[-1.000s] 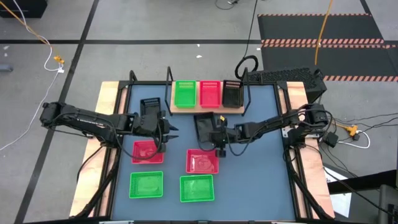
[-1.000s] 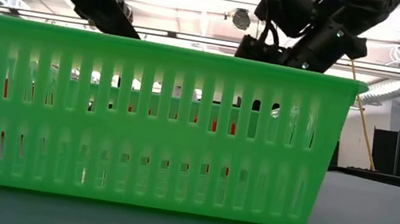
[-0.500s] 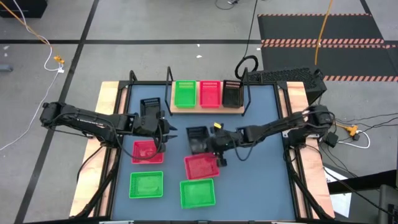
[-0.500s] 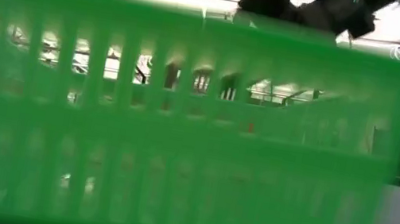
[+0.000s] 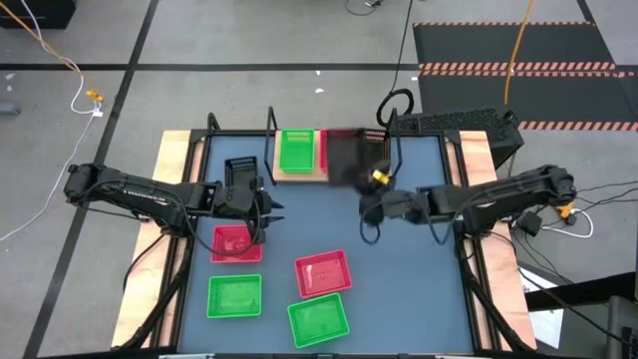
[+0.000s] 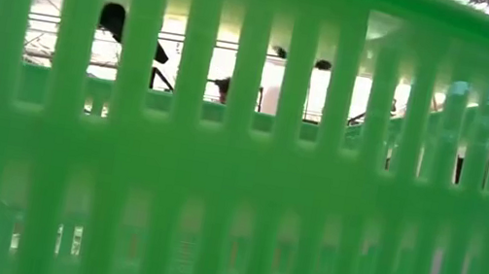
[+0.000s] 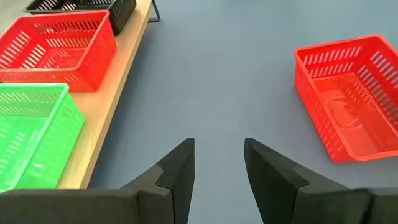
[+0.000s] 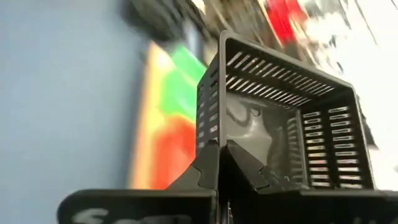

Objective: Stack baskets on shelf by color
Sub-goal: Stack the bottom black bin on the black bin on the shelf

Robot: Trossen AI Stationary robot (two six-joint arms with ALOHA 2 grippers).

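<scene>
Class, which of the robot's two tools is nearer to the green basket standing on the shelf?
Left. The left tool waits just in front of the shelf, close to the green basket. The right tool, carrying a black basket, is farther along, toward the shelf's other end.

My workplace is a robotics laboratory. My two arms are mounted at a blue-grey table (image 5: 399, 269) with wooden side rails (image 5: 171, 179), standing on a bare grey concrete floor (image 5: 199, 40) marked with black tape lines. Loose cables (image 5: 80, 85) trail across the floor on the left. On the far right lies a black mat (image 5: 518, 45) edged with hazard striping.
</scene>
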